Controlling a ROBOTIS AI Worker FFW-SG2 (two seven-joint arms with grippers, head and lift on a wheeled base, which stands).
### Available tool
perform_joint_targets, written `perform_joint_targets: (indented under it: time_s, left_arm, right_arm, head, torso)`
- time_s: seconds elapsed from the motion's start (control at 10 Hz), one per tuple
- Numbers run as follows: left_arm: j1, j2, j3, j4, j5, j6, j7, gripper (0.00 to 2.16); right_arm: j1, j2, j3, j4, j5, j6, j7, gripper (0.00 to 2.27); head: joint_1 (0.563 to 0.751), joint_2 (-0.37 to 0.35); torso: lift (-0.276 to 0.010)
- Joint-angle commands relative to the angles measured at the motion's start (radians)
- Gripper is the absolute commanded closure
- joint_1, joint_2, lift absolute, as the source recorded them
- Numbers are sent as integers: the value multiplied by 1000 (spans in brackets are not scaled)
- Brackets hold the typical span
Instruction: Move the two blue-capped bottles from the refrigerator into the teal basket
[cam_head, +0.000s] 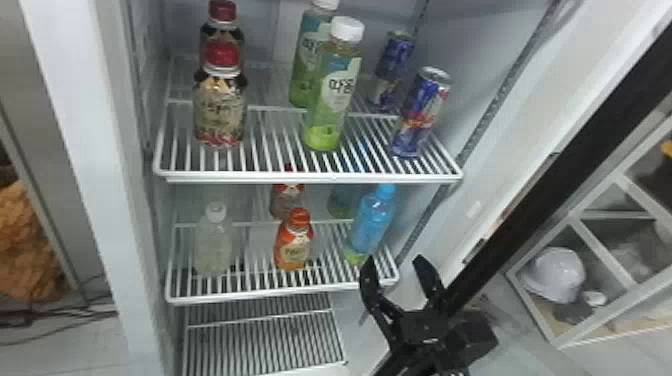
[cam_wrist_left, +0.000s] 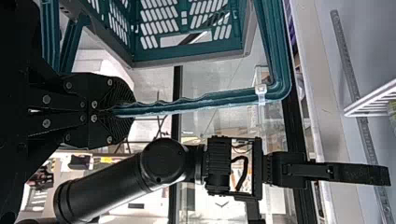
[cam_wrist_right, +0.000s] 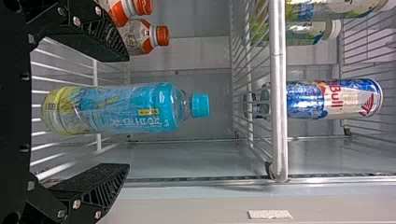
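Observation:
My right gripper (cam_head: 400, 285) stands open in front of the middle shelf's right end. Just beyond it, a blue-capped bottle (cam_head: 374, 222) stands upright on that shelf; another bottle (cam_head: 342, 200) is partly visible behind, its cap hidden by the shelf above. In the right wrist view the blue-capped bottle (cam_wrist_right: 135, 108) lies between the spread fingers of my right gripper (cam_wrist_right: 128, 114), a little beyond their tips and untouched. My left gripper (cam_wrist_left: 123, 109) is shut on the handle of the teal basket (cam_wrist_left: 187, 58), which hangs from it outside the refrigerator.
Orange bottle (cam_head: 293, 242) and clear bottle (cam_head: 214, 242) stand left on the same shelf. The upper shelf (cam_head: 310, 176) holds red-capped bottles, white-capped bottles and cans (cam_head: 421, 112). The open door's black edge (cam_head: 555, 175) runs along the right, close by the right gripper.

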Motion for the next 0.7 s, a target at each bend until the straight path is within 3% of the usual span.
perform_joint_targets:
  time_s: [0.0, 0.6]
  left_arm:
    - [0, 0, 0, 0, 0, 0, 0, 1191]
    - [2, 0, 0, 0, 0, 2, 0, 1191]
  right_arm:
    - [-3, 0, 0, 5, 0, -6, 1, 219]
    - [-30, -2, 5, 44, 0, -11, 2, 219]
  head:
    - [695, -350]
    - [695, -350]
  torso:
    - [-136]
    - [-136]
